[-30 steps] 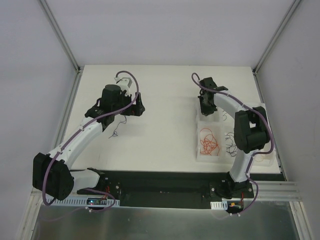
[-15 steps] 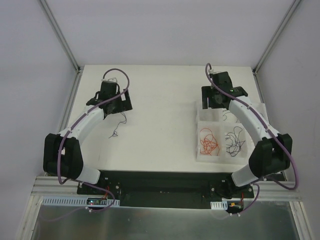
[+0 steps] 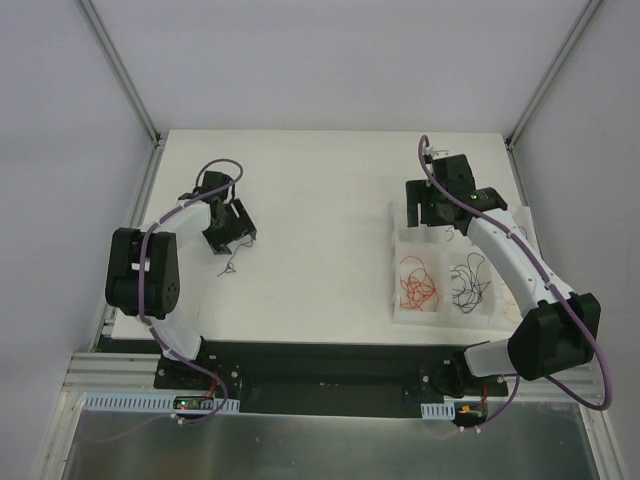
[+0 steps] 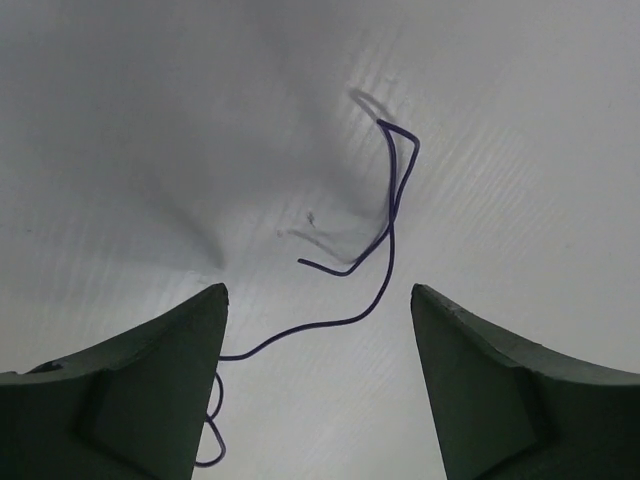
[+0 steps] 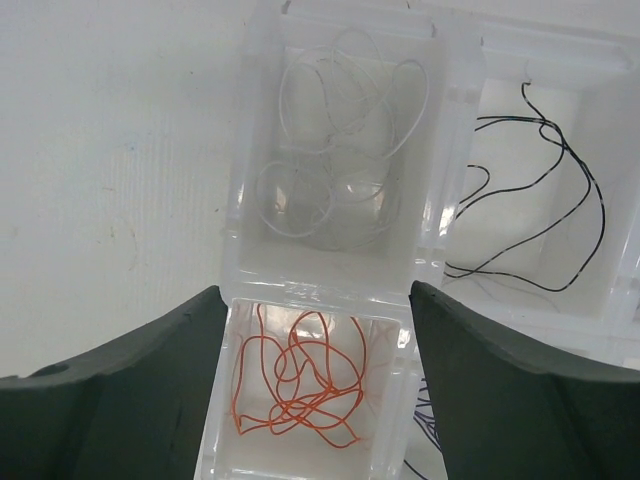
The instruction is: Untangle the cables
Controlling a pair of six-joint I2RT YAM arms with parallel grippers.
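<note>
I see my left gripper [image 4: 318, 300] open, empty, over a purple wire [image 4: 394, 212]; my right gripper [image 5: 315, 298] open, empty, above the tray [image 5: 232, 250].

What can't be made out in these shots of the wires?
- Left wrist: the purple wire has its near end behind a finger.
- Right wrist: a finger hides most of the purple strands; the right edge cuts the compartment of black wires.
- Top view: the right claw covers the white wires; the purple wire is too thin there to tell its colour.
</note>
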